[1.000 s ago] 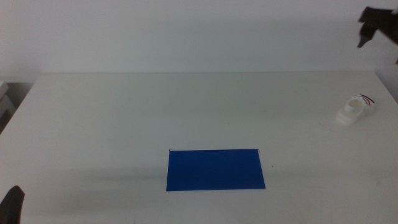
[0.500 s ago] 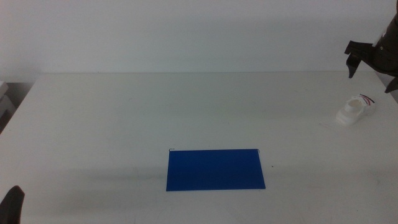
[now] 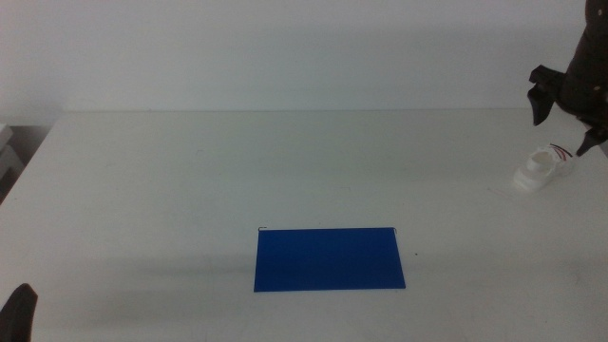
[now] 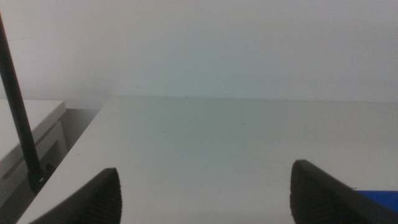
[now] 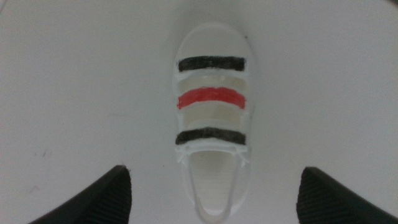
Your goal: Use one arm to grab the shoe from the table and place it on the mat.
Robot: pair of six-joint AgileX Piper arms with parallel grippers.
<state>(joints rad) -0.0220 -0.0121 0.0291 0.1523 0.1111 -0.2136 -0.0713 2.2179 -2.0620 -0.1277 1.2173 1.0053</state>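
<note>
Nearest to me, the left gripper (image 3: 19,312) is held well up at the table's front corner, only its tip showing in the middle view. Its wrist camera shows its jaws spread wide with nothing between them, looking out over bare table (image 4: 236,143). It looks parked there to keep out of the way, since one arm is enough for this job.

A little further in lies the mat (image 3: 329,257), flat and dark blue on the white table (image 3: 237,161), a touch front of centre. Nothing is on it yet. It sits within either arm's reach, I'd guess, and it is well apart from the shoe.

Furthest off, near the right edge, is the shoe (image 3: 542,169), a small white sneaker standing on its sole, opening upward. The right gripper (image 3: 564,114) hangs just above and behind it, not touching. From its own camera the shoe (image 5: 212,121) runs straight between the two released jaws, black and red straps crossing it, one jaw well out on either side. That lines the jaws up to close across the shoe's narrow width, which seems the sensible way to pinch it. By my judgement the grab has not begun; the arm needs to come lower first.
</note>
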